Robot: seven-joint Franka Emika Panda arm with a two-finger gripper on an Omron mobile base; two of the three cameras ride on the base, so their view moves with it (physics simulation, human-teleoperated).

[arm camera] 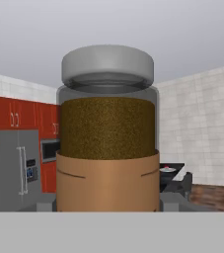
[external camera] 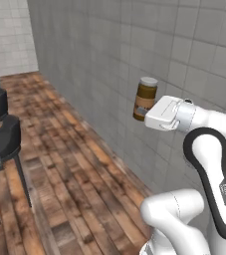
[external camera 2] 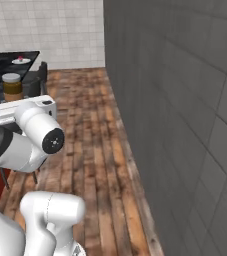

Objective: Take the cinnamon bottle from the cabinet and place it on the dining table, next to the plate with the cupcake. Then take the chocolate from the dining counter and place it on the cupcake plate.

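The cinnamon bottle (external camera: 145, 98) is a clear jar of brown powder with a grey lid and a tan label. It hangs upright in the air, with my gripper (external camera: 142, 112) shut on its lower part. In the hand view the bottle (arm camera: 108, 133) stands very close and the fingertips show low at both sides of it. From the right base view the bottle (external camera 2: 12, 86) rises above my white hand. Far ahead, a small white plate (external camera 2: 21, 60) sits on the dark dining table (external camera 2: 0, 70). That plate (arm camera: 168, 169) is also small at the hand view's right.
A grey tiled wall (external camera: 184, 55) runs close along my right side. Dark chairs (external camera: 6, 135) stand at the left over the wooden floor (external camera: 69, 164). A steel fridge (arm camera: 12, 168) and red cabinets (arm camera: 15, 114) lie far ahead.
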